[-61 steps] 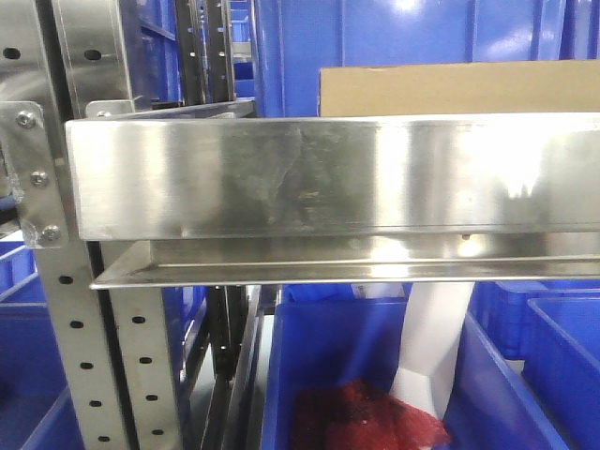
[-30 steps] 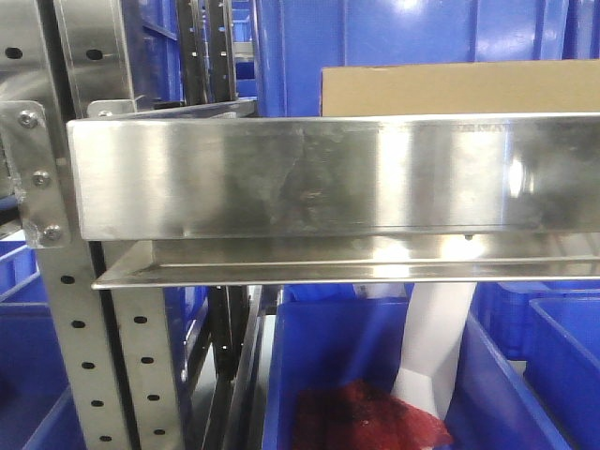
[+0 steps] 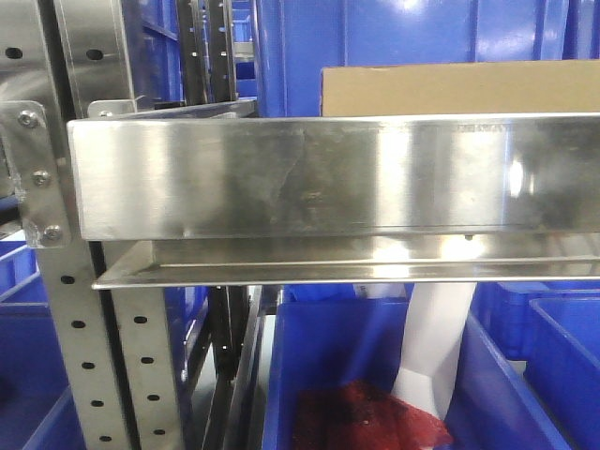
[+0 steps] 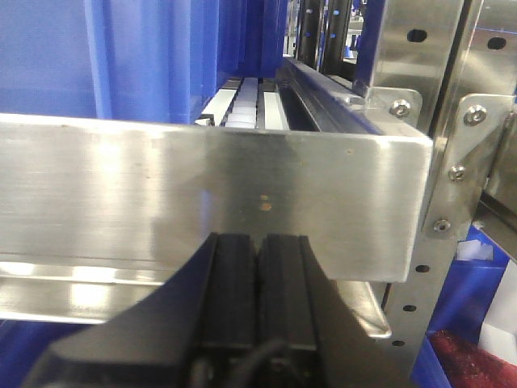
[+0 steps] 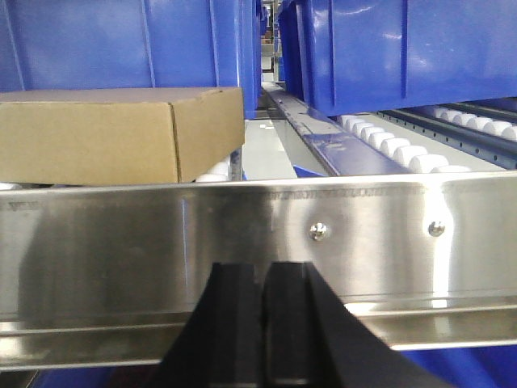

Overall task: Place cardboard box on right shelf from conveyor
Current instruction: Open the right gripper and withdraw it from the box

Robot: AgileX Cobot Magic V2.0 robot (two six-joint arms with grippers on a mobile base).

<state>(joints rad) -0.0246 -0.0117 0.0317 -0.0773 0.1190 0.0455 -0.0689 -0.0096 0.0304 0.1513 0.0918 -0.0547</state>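
The tan cardboard box [image 5: 113,133] lies on the right shelf [image 5: 339,242], behind its tall steel front lip; in the front view its top edge [image 3: 459,89] shows above the shelf [image 3: 281,178]. My right gripper [image 5: 263,271] is shut and empty, just in front of the lip, below and right of the box. My left gripper [image 4: 258,242] is also shut with nothing in it, in front of the lip of a steel shelf [image 4: 161,194] near its right end. The conveyor is out of view.
Blue plastic bins [image 5: 388,48] stand on white rollers [image 5: 396,145] behind and beside the box. Below the shelf is a blue bin [image 3: 356,375] holding something red and a white sheet [image 3: 436,337]. Perforated steel uprights [image 3: 66,309] stand at the left.
The view has shifted very slightly between the oldest frame and now; the box edge sits a touch further right. Nothing else has moved.
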